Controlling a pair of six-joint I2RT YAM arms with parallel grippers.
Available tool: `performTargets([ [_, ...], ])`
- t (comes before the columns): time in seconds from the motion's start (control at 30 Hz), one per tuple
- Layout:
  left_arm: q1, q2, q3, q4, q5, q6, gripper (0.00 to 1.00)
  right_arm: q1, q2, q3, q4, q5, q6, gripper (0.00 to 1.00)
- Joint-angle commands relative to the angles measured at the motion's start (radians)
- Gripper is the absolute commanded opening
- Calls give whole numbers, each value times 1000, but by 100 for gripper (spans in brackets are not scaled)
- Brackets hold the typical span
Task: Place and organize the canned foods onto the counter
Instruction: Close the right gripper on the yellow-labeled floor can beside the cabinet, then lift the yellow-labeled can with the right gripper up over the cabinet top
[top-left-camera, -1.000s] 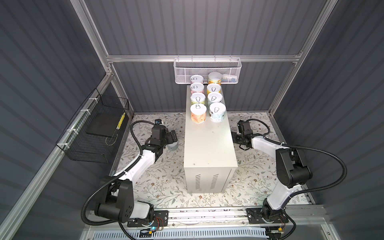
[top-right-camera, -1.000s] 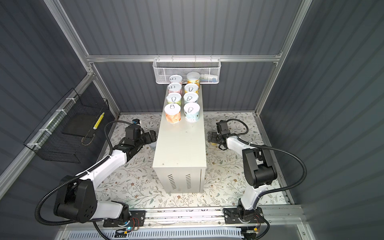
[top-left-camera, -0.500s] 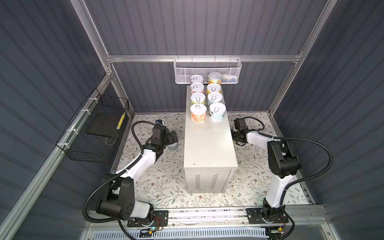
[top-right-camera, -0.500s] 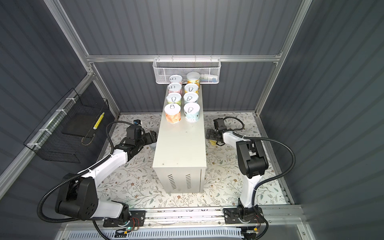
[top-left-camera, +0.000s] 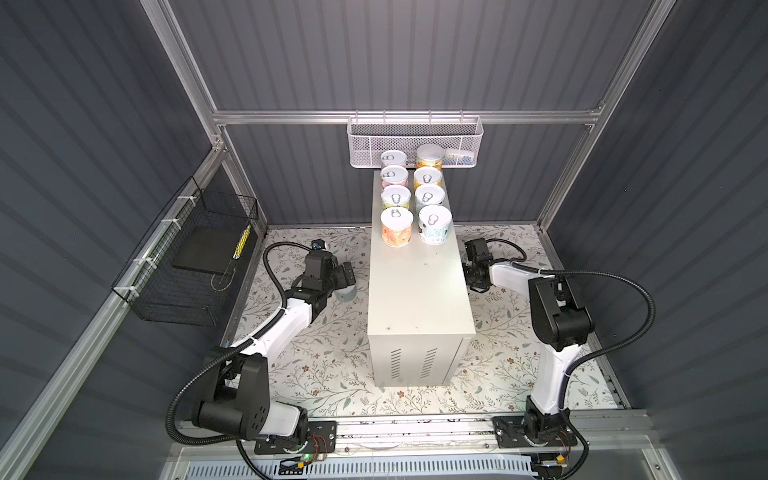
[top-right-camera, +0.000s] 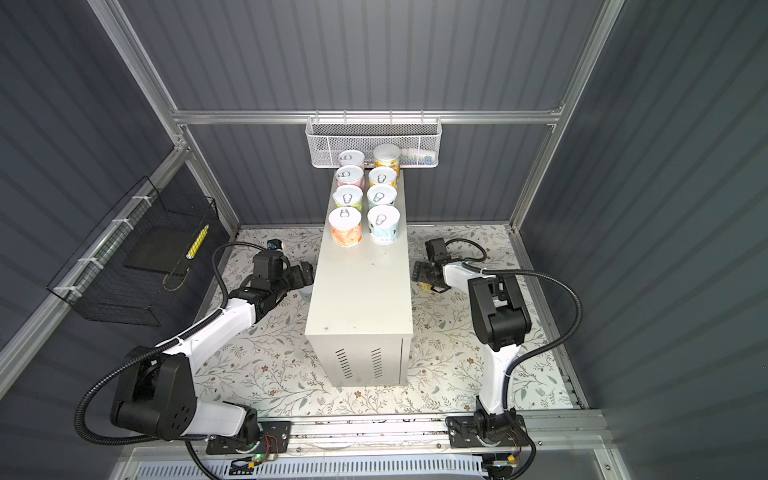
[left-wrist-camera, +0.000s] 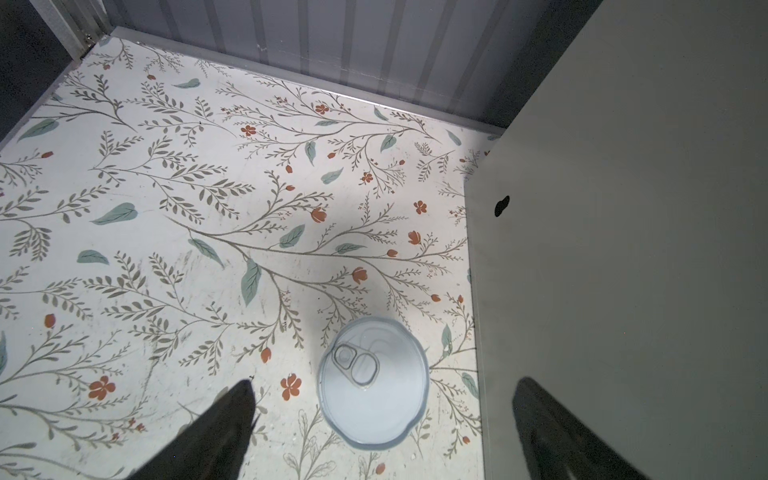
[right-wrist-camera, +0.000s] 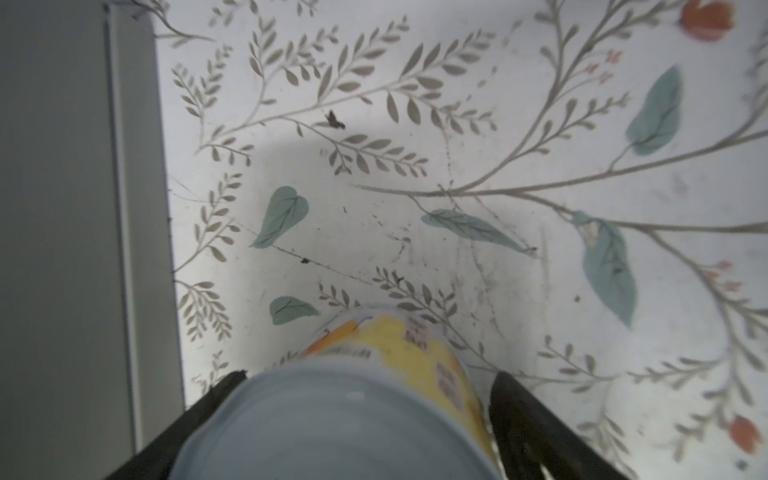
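Grey ribbed walls close in a floral surface (top-left-camera: 332, 365), and the cream counter (top-left-camera: 417, 291) stands in the middle of it, long side running away from the arm bases.

The left arm stretches from its base at the near rail up along the counter's left side, with the wrist bent downward. The left gripper (top-left-camera: 347, 276) hovers with its fingers (left-wrist-camera: 226, 424) spread wide apart and holding nothing. A pale blue can (left-wrist-camera: 374, 382) stands upright on the floral surface below and between them, untouched, just beside the counter's side wall.

The right arm rises steeply from its base, folds at a high elbow and reaches in low to the counter's right side. The right gripper (top-right-camera: 426, 279) straddles a yellow can (right-wrist-camera: 399, 353) that stands on the floral surface close to the counter wall. 1 finger sits against the can's rim and the other is just beside it. I cannot tell whether the pads are pressing yet.

On the far half of the counter top, 8 cans (top-left-camera: 395, 198) stand upright in 2 rows of 4, lids up. A white mesh basket (top-left-camera: 415, 141) hangs on the back rail just behind them. A black wire basket (top-left-camera: 195, 257) hangs on the left wall, well apart from both arms.
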Motion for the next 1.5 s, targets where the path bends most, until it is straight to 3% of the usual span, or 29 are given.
performTargets([
  [0.0,-3,4,2,8,15,-4,98,0,26,19,-31,-1,38,89],
  [0.17,-3,-1,6,3,7,-2,97,2,27,22,-40,16,54,78],
  [0.3,-3,2,8,2,9,-4,97,5,3,14,-51,31,54,57],
  [0.37,-3,4,10,3,10,-7,97,7,-19,4,-50,38,49,39],
  [0.43,-3,4,14,1,14,-8,97,10,-39,-6,-53,50,46,6],
  [0.47,-3,3,15,-1,14,-9,97,11,-50,-7,-60,56,46,0],
  [0.67,-3,0,14,-1,24,-9,97,16,-165,-56,-106,38,34,0],
  [0.9,-4,-17,11,-4,29,-9,97,15,-414,-150,-178,-67,32,0],
  [1.13,-3,-5,16,2,34,-11,97,20,-660,-175,-312,-95,24,0],
  [1.47,-3,-16,13,4,37,-9,97,49,-943,-56,-509,-115,22,0],
])
